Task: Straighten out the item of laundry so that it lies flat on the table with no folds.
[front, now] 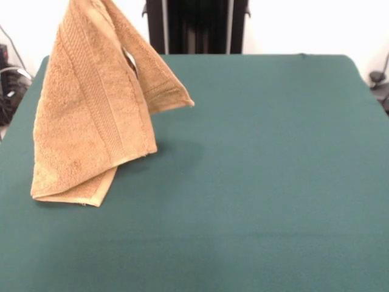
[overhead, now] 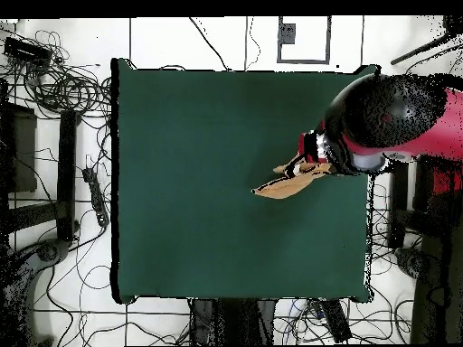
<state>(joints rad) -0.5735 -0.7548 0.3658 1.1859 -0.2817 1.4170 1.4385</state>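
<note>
**One towel hanging, one arm, one table**

Count: one towel (front: 91,115), one table (front: 255,182), one arm (overhead: 389,122). In the front view the towel hangs over the table's left part, folded lengthwise, its lower corner touching or just above the cloth; its top runs off the picture's upper edge. Overhead, the arm covers the gripper (overhead: 318,163) at the towel's upper end; how far it is open cannot be told.
</note>
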